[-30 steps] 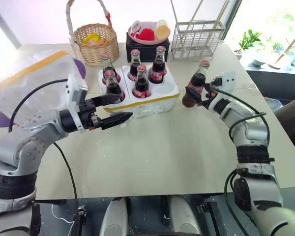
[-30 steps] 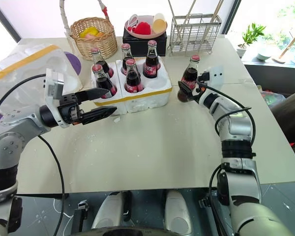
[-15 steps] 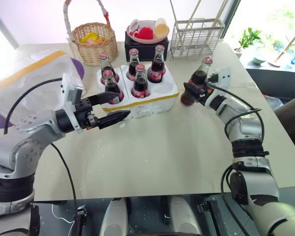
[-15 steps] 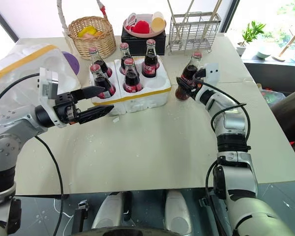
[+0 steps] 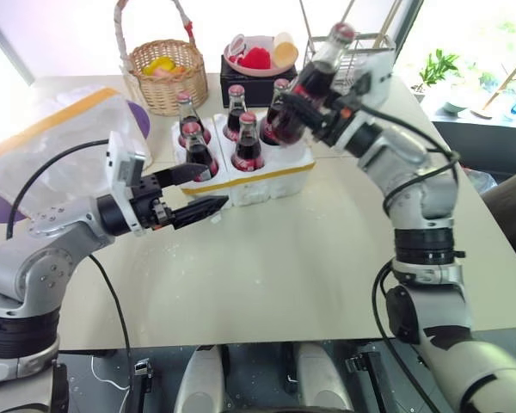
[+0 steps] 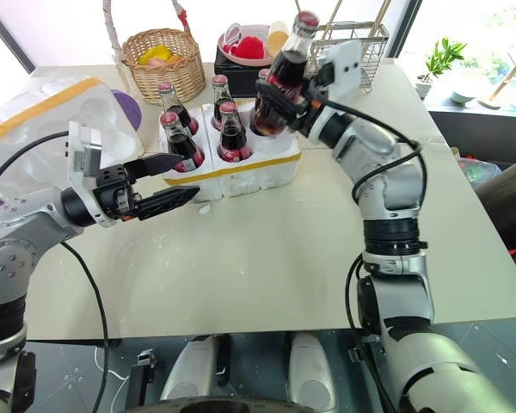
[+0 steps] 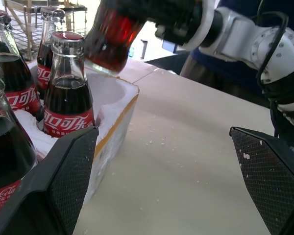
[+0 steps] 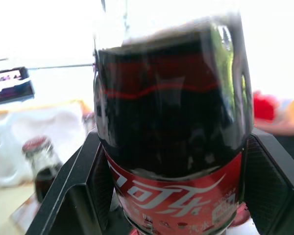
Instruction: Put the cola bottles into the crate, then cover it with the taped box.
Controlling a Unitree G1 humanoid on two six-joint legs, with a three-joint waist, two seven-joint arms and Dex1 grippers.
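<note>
Left eye view — right gripper [image 5: 303,101] clamps cola bottle [image 5: 308,82], tilted, seemingly above crate [image 5: 271,176].

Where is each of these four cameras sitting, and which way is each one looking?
Left eye, right eye: on the head, looking down over the table; both arms show, the right claw holding a cola bottle above the crate.
Left wrist: between the open left claw, facing the crate.
Right wrist: along the right claw, facing its gripped bottle.
Shared: left wrist and head views all show the lifted bottle and the crate.
</note>
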